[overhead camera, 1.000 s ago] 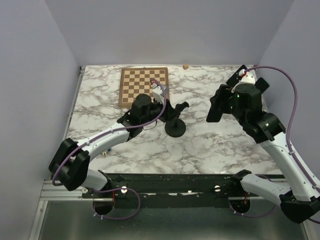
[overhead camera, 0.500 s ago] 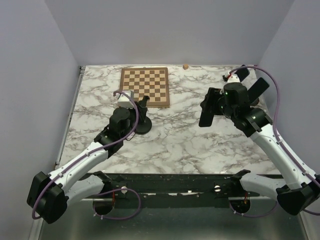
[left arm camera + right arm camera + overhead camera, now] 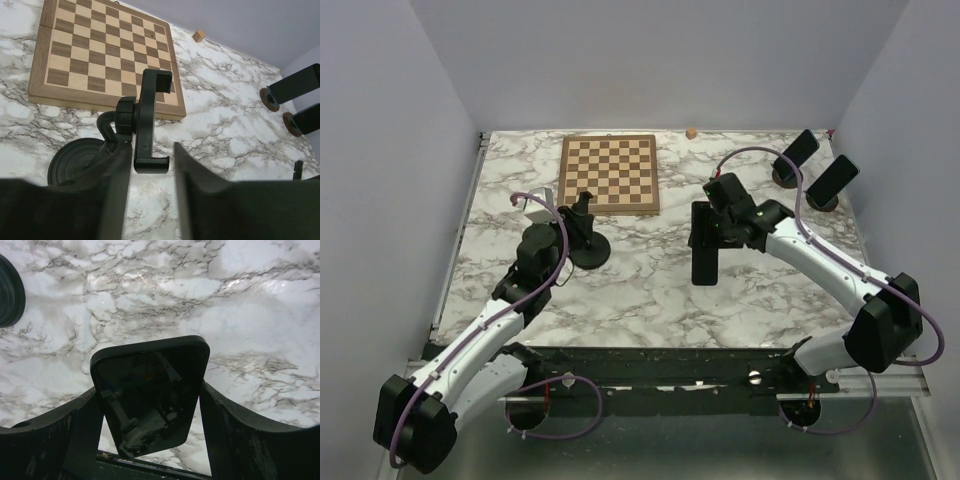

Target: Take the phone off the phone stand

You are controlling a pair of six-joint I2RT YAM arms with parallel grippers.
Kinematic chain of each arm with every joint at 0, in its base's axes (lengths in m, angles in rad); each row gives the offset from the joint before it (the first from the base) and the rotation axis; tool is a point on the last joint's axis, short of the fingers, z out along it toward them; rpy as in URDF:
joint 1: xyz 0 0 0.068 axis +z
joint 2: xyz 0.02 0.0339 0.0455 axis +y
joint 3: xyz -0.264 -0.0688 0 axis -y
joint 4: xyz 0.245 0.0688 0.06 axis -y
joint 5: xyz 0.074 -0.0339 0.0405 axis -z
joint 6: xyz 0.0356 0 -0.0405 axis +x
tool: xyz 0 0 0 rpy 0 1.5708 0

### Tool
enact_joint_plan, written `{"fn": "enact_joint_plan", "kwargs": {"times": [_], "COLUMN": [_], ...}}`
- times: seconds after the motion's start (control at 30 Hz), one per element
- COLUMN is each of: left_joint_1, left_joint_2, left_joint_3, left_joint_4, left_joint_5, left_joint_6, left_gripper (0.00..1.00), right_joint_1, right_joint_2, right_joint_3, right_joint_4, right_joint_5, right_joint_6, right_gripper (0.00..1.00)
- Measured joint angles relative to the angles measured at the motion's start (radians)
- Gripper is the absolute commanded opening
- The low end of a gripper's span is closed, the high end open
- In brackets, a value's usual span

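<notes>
The black phone [image 3: 704, 243] is off the stand and sits between the fingers of my right gripper [image 3: 712, 232], which is shut on it low over the middle of the marble table [image 3: 770, 290]. In the right wrist view the phone's dark screen [image 3: 150, 390] fills the gap between both fingers of that gripper [image 3: 150, 407]. The black phone stand [image 3: 588, 240] stands left of centre with its cradle empty. My left gripper [image 3: 568, 236] is opening around it. The left wrist view shows the cradle's lower lip [image 3: 150, 162] between the fingers of the left gripper [image 3: 152, 182] and the round base [image 3: 75, 160] to the left.
A wooden chessboard [image 3: 608, 174] lies at the back behind the stand. Two more dark phones on small round stands [image 3: 795, 155] [image 3: 832, 180] sit at the back right. A small wooden cube [image 3: 691, 132] rests at the far edge. The table's left rail [image 3: 460, 230] is near the left arm.
The left arm has dragged the stand from the table's centre leftward. The right arm has carried the phone from the right side down and left towards the middle.
</notes>
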Motion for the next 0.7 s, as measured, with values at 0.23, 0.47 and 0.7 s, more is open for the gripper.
{"fn": "enact_joint_plan", "kwargs": {"times": [0.23, 0.47, 0.7], "left_joint_1": [0.013, 0.017, 0.022], "left_joint_2": [-0.051, -0.113, -0.137], "left_joint_3": [0.021, 0.184, 0.404], "left_joint_4": [-0.106, -0.288, -0.349], "left_joint_5": [0.01, 0.009, -0.018], "left_joint_6": [-0.03, 0.009, 0.114], "left_gripper": [0.99, 0.99, 0.98], "right_joint_1": [0.093, 0.253, 0.336], "right_joint_2": [0.055, 0.143, 0.175], "right_joint_3": [-0.005, -0.04, -0.058], "right_joint_4": [-0.004, -0.019, -0.054], "right_joint_5": [0.038, 0.107, 0.154], "right_joint_6": [0.116, 0.246, 0.372], "right_gripper": [0.01, 0.01, 0.05]}}
